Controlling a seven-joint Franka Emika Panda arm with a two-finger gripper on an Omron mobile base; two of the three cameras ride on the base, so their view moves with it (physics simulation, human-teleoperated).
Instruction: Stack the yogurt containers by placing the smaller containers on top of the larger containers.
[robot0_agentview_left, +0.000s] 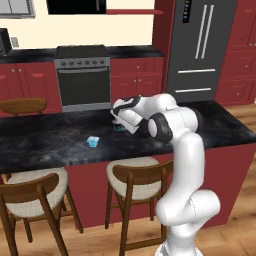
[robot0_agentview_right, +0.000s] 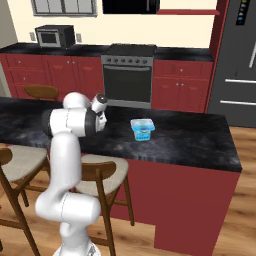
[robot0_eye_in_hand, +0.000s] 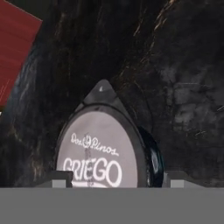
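A dark teal round cup (robot0_eye_in_hand: 105, 153) with a white "GRIEGO" lid, one of the smaller containers, stands on the black island counter (robot0_agentview_left: 50, 142). My gripper (robot0_eye_in_hand: 116, 178) is lowered over it, one fingertip close to each side of the cup. In the left base view the gripper (robot0_agentview_left: 118, 125) hangs low at the counter with the teal cup (robot0_agentview_left: 119, 128) peeking out beneath it. A light-blue tapered tub (robot0_agentview_left: 93, 141) sits apart, to its left and nearer the front edge. The larger container, a pale blue-and-white boxy pack (robot0_agentview_right: 142, 129), rests on the counter to the right of the arm.
Two wooden stools (robot0_agentview_left: 135, 177) with pale cushions stand against the island's near side. Another chair (robot0_agentview_left: 22, 106) is behind the island at the left. A stove (robot0_agentview_left: 82, 75), a fridge (robot0_agentview_left: 200, 45) and a microwave (robot0_agentview_right: 55, 36) line the back wall.
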